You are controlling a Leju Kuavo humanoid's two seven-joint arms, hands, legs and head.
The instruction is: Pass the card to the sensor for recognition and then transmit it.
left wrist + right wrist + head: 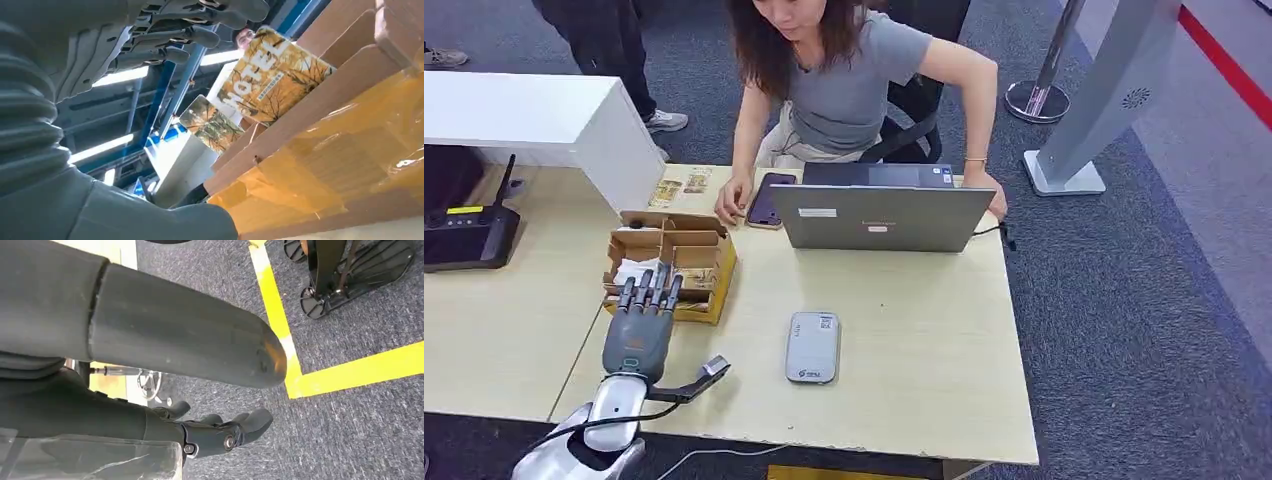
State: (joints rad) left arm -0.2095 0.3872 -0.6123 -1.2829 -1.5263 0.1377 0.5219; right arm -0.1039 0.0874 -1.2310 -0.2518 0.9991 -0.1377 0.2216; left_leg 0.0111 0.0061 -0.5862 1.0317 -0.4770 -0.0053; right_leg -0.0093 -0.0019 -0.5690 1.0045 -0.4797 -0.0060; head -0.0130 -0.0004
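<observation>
the left hand [641,322] reached out flat over the bench [894,340], its fingers [652,290] straight and a little apart, their tips over the near edge of an open cardboard box [670,262] with inner dividers; the wrist camera on its black bracket stuck out sideways toward the middle of the bench. it had hold of nothing. in the left wrist view the fingers [195,35] hung apart just beside a card [272,75] printed with autumn leaves and large pale letters, which stood tilted in the box against a cardboard wall [320,107]; a second leaf-printed card [212,122] stood behind it in the same box. whether the fingertips touched the front card could not be told. yellowish tape or film [345,165] covered the side of the box closest to the wrist camera. on the bench, well apart from the box toward the robot's right, lay a small grey sensor [812,346], flat, with a label at its far end. beyond it an open grey laptop [882,214] stood with its lid back toward the robot, and a person [844,80] in a grey top sat behind it, one hand [732,205] by a dark phone [769,198]. two more leaf-printed cards [680,187] lay on the bench near a white partition [554,125]. the right hand [220,432] hung over grey carpet [350,340] marked with yellow tape [320,375], its fingers nearly straight and holding nothing.
</observation>
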